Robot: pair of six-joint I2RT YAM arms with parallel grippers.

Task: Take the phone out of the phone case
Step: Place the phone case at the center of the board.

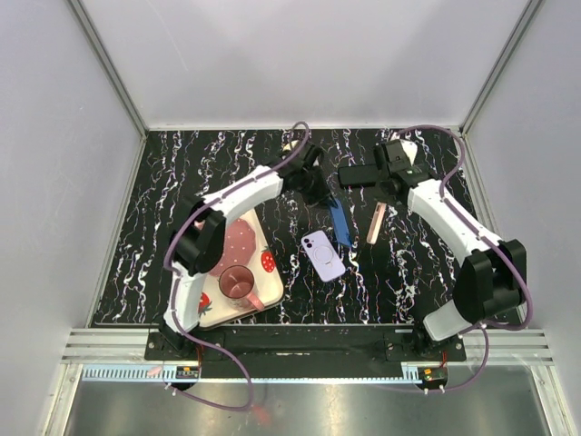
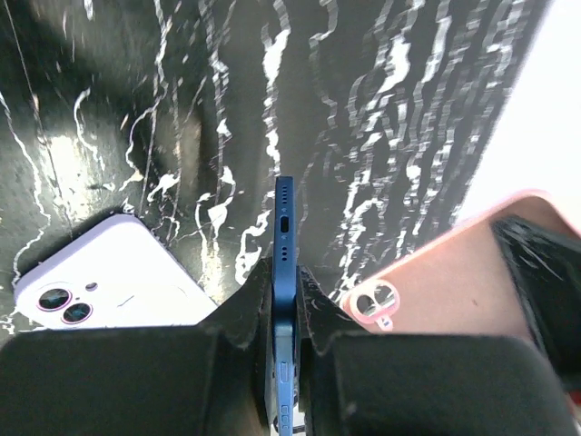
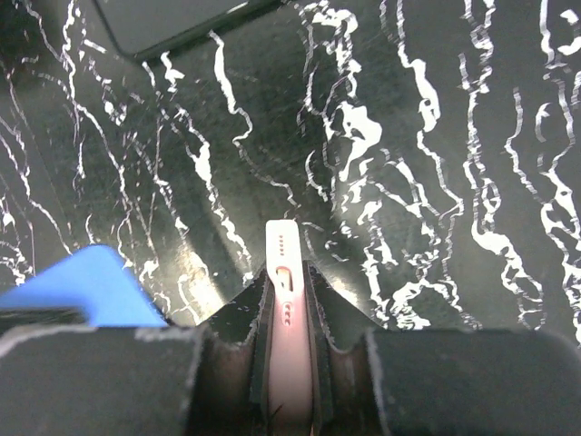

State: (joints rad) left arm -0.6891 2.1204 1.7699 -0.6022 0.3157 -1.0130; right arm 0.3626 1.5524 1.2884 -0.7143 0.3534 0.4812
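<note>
"Which arm has what?"

"The left gripper [image 2: 285,292] is clamped on a blue phone [image 1: 341,224]. The fingers pinch its two flat faces, and it stands on its edge with the charging port facing away from the wrist."

"And the other one?"

"The right gripper [image 3: 289,289] is closed on a pink phone [image 1: 376,223] case in the same way. That one is edge-up too, gripped across its thickness, with a row of little holes and a port along the narrow end."

"Are the two touching?"

"No. They sit near each other in the middle of the black marbled table [image 1: 408,272], blue on the left and pink on the right, with bare table between them. Both slant towards the arms."

"So which is the phone in the case?"

"I can't tell from here. The pink back has a raised rim around its camera cut-out, which is part of the case, but whether there's a phone inside it I can't be sure."

"Anything else lying about?"

"A lilac phone [image 1: 323,255] lies flat, back up, just beside the lower end of the blue one, and neither arm holds it. A dark flat slab [image 3: 172,23] rests further back. On the left is a strawberry-print tray [image 1: 269,283] with a pink cup [image 1: 236,282] on it."
</note>
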